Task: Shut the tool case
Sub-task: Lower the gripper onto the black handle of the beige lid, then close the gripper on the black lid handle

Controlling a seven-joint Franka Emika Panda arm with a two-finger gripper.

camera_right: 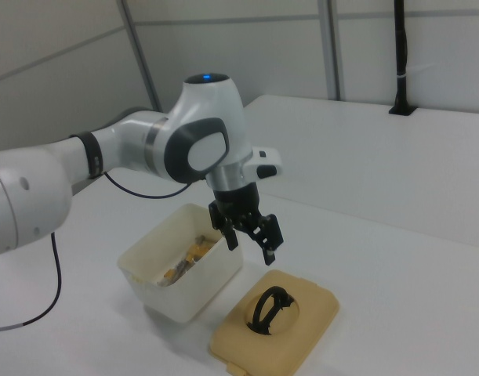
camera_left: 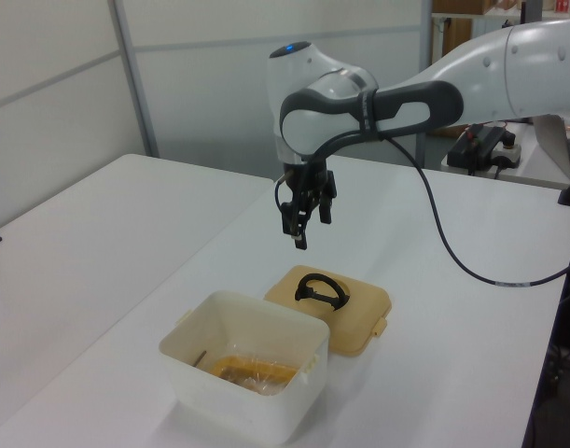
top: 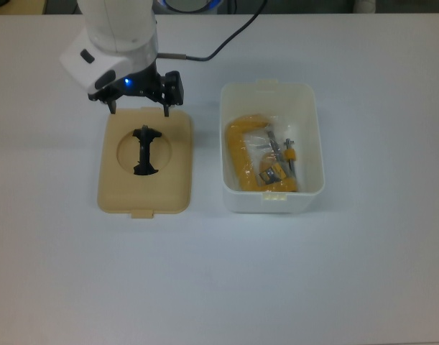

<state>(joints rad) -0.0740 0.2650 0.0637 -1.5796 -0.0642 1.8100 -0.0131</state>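
On the white table (top: 219,287):
tub: the tool case's white tub (top: 271,147) sits open, yellow clamp (top: 249,154) inside
lid: tan lid (top: 144,161) flat beside it, black handle (top: 144,150) up
claw: gripper (top: 139,108) spread wide, empty, hanging over the lid's far edge
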